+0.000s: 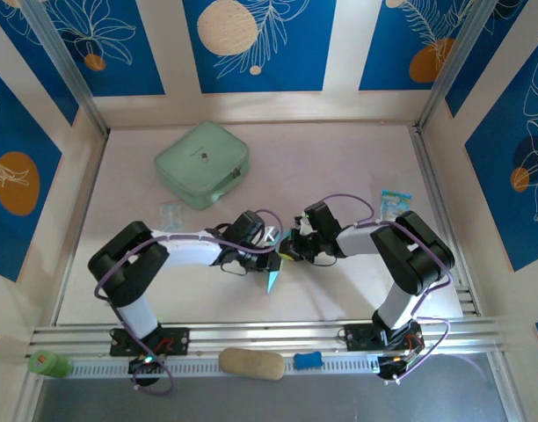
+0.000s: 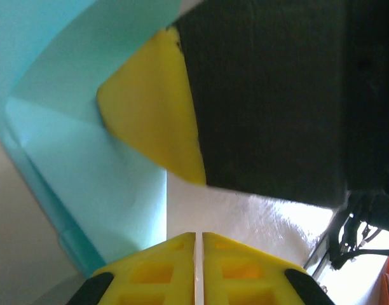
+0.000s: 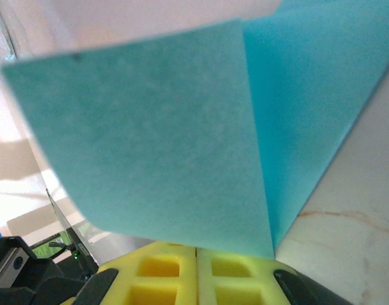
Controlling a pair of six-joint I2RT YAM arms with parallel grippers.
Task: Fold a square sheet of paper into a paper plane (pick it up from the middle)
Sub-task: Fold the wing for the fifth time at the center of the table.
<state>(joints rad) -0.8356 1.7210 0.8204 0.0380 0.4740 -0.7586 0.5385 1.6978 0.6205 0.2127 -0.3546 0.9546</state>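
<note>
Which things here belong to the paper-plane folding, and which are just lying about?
In use: folded cyan paper, left gripper, right gripper.
Lying about: mint-green case, printed blue-white packet, clear packet, tan oblong, blue piece, green object.

Top view: paper plane (image 1: 273, 281) mostly hidden under left gripper (image 1: 265, 250) and right gripper (image 1: 291, 248); cyan tip pokes out. Wrist views: paper blurred, cropped by frame edges. Packet (image 1: 395, 204) print too small to read.
</note>
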